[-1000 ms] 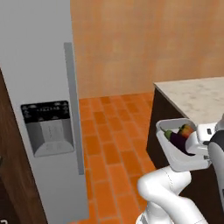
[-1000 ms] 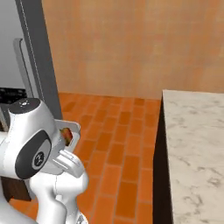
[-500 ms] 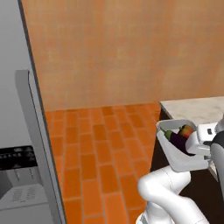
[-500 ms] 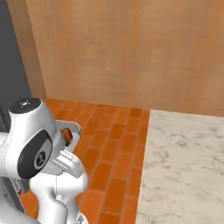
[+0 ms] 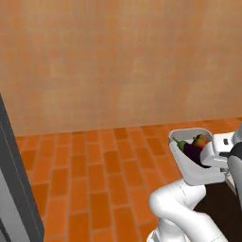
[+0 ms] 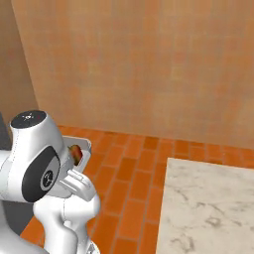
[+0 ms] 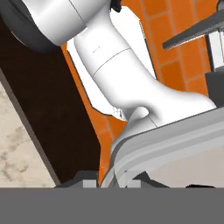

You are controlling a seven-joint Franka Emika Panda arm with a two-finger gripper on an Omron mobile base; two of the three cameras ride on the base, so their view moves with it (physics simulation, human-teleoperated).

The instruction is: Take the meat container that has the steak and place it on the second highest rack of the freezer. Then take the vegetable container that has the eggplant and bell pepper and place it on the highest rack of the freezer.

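Observation:
The vegetable container, a white tray, hangs tilted above the floor with the dark eggplant and the orange-red bell pepper inside. My gripper is shut on its right rim. In the hand view the rim runs up from between the fingertips of my gripper. In the right base view a corner of the container peeks from behind my arm. Just a grey edge of the freezer is visible, at far left. The meat container, the steak and the racks are out of view.
Orange brick floor spreads ahead to a tan wall. A marble counter stands at the right, and its dark cabinet side lies close beside my arm.
The whole picture has swung as the base turns: the freezer has slid off to the left and the counter has shifted. The container stays in my grip, unchanged against the arm.

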